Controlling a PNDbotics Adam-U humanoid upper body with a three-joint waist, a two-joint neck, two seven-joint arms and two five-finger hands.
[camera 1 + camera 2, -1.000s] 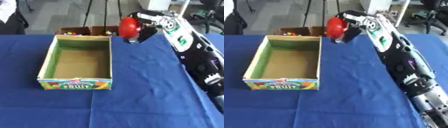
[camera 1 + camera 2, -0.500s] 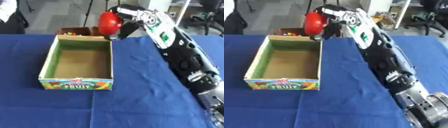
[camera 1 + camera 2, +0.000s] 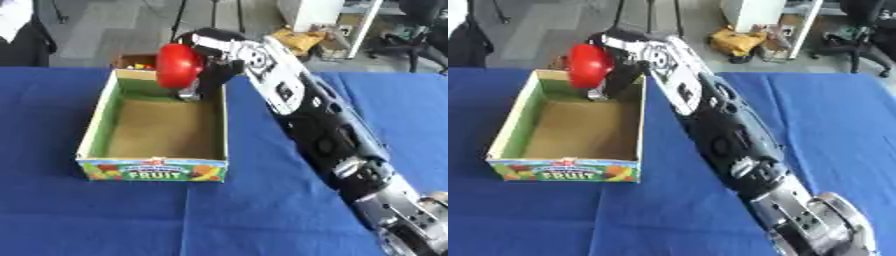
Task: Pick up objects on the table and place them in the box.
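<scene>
My right hand [image 3: 208, 65] is shut on a round red object [image 3: 178, 65] and holds it in the air above the far end of the cardboard fruit box [image 3: 153, 167]. The right arm stretches from the lower right across the blue table [image 3: 105, 215] to the box. The box stands open at the left of the table, green inside with a brown floor and a "FRUIT" label on its near wall; nothing shows inside it. My left hand is in no view.
A second small box [image 3: 133, 62] with coloured bits sits just behind the fruit box. Beyond the table's far edge are a yellow bag [image 3: 302, 37], stands and an office chair on the grey floor.
My right hand has carried the red object leftward, from the air right of the box to above the box's far end. The arm now reaches farther across.
</scene>
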